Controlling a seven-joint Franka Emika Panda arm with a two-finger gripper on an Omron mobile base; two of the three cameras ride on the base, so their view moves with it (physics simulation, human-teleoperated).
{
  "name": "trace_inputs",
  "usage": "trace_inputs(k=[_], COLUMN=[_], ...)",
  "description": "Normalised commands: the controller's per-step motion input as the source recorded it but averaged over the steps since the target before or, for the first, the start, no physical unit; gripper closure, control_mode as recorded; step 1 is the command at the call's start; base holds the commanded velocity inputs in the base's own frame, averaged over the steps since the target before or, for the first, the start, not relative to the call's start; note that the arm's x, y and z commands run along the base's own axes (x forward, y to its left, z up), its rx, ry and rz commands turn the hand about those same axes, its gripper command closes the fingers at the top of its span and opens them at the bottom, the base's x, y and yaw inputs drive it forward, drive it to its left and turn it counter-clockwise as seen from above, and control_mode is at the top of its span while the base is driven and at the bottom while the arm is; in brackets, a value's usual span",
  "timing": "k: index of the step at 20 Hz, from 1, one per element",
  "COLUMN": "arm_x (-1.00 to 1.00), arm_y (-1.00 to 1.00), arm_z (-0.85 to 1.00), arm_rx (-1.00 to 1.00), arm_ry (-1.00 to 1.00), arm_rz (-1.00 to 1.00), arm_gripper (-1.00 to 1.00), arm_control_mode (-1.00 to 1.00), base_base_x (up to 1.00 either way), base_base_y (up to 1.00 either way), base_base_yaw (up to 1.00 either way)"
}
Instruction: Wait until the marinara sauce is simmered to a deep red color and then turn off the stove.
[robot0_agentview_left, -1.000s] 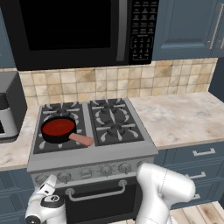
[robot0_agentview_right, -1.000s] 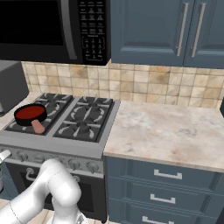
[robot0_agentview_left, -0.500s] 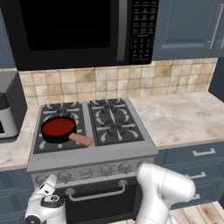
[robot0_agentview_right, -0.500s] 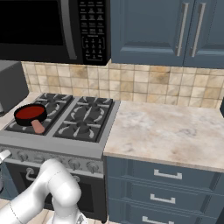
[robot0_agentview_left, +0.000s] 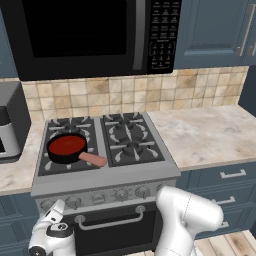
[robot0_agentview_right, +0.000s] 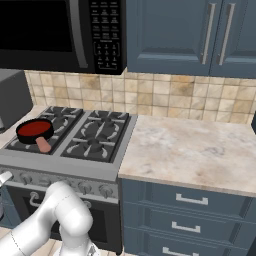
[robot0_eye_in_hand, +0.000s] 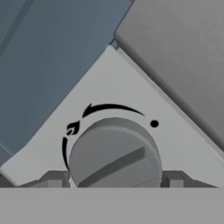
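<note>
Toaster oven: the grey toaster oven (robot0_agentview_left: 11, 122) stands on the counter at the far left, well apart from the work; its knobs are not the target.
Gripper: the gripper (robot0_eye_in_hand: 113, 178) sits low at the left end of the stove front, with one finger tip (robot0_eye_in_hand: 56, 178) on each side of the knob and the jaws apart, not yet clamped; whether the tips touch the knob cannot be told.
Knob: the round grey knob (robot0_eye_in_hand: 114, 154) lies between the tips, its ridge tilted away from the dot mark on the panel.
Marinara sauce: the marinara sauce (robot0_agentview_left: 66, 145) fills the small black pan (robot0_agentview_left: 54, 156) on the front-left burner, pinkish handle (robot0_agentview_left: 93, 159) pointing toward the stove front; it looks deep red in both base views.
Stove: the stainless gas range (robot0_agentview_left: 102, 180) stands between two counter runs, under the black microwave (robot0_agentview_left: 95, 35).
Step in hand: with the colour judged ready, close squarely on the knob's flanks, then turn until the ridge meets the off mark.
Care: keep the wrist axis centred on the knob so the tips do not slip off its rim.
</note>
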Motion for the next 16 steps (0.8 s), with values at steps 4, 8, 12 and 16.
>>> trace_inputs(k=[4, 8, 12, 16], arm_x=[0.0, 0.0, 0.0, 0.0], arm_y=[0.0, 0.0, 0.0, 0.0], arm_z=[0.0, 0.0, 0.0, -0.02], arm_rx=[0.0, 0.0, 0.0, 0.04], arm_ry=[-0.06, -0.09, -0.13, -0.15], arm_rz=[0.0, 0.0, 0.0, 0.0], arm_gripper=[1.0, 1.0, 1.0, 1.0], arm_control_mode=[-1.0, -1.0, -1.0, -1.0], base_base_x=[0.0, 0.0, 0.0, 0.0], base_base_y=[0.0, 0.0, 0.0, 0.0], base_base_yaw=[0.0, 0.0, 0.0, 0.0])
